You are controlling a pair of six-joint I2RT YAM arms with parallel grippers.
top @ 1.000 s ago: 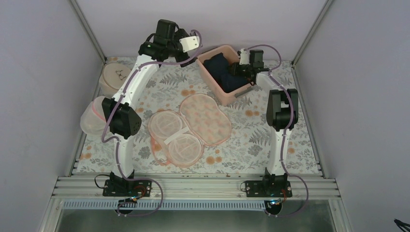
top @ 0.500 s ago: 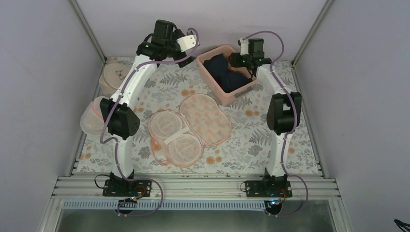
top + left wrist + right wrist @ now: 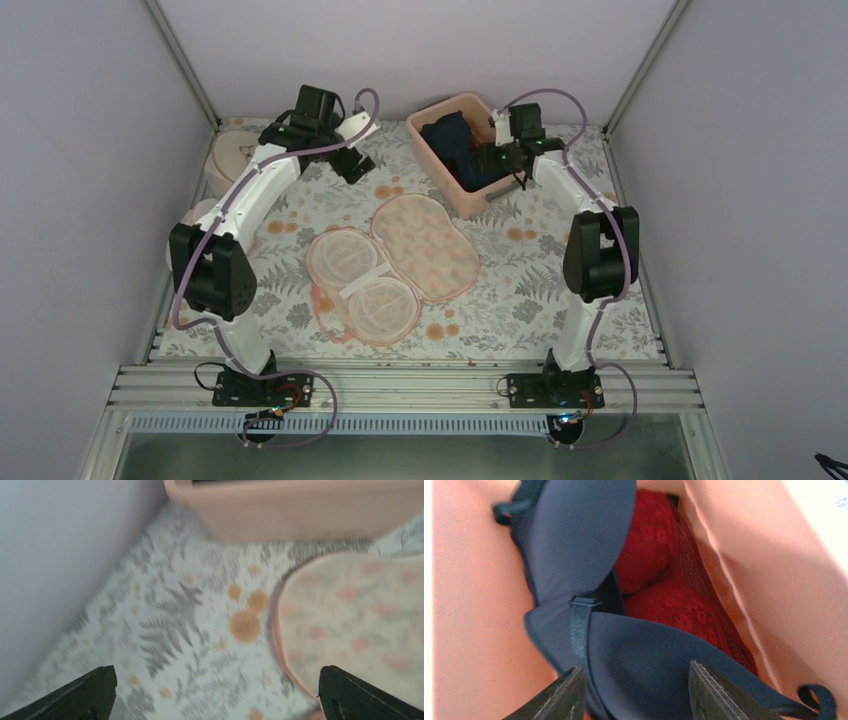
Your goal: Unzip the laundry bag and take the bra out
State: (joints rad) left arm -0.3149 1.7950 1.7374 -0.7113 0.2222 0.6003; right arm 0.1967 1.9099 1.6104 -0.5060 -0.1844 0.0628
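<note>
My left pincer (image 3: 352,168) hangs released above the flowered cloth (image 3: 520,285), its two dark fingers (image 3: 95,692) spread wide at the bottom of its wrist view with nothing between them. From the top, it sits at about 11 o'clock from the bag (image 3: 425,245), apart from it and just left of the pink bin (image 3: 455,192). In the left wrist view the bag's printed lobe (image 3: 360,630) fills the 3 o'clock side and the bin's wall (image 3: 300,510) runs along 12 o'clock.

The bag lies flat at the middle of the cloth, unzipped and folded open: the printed half toward 1 o'clock, the pale mesh cups (image 3: 360,285) toward 7 o'clock.

The bra (image 3: 455,140) is out of the bag, inside the bin at 1 o'clock from it. My right pincer (image 3: 497,160) is down in that bin, released, its fingers (image 3: 559,695) apart over the navy cups (image 3: 649,670). Red garments (image 3: 659,580) lie under the bra.
</note>
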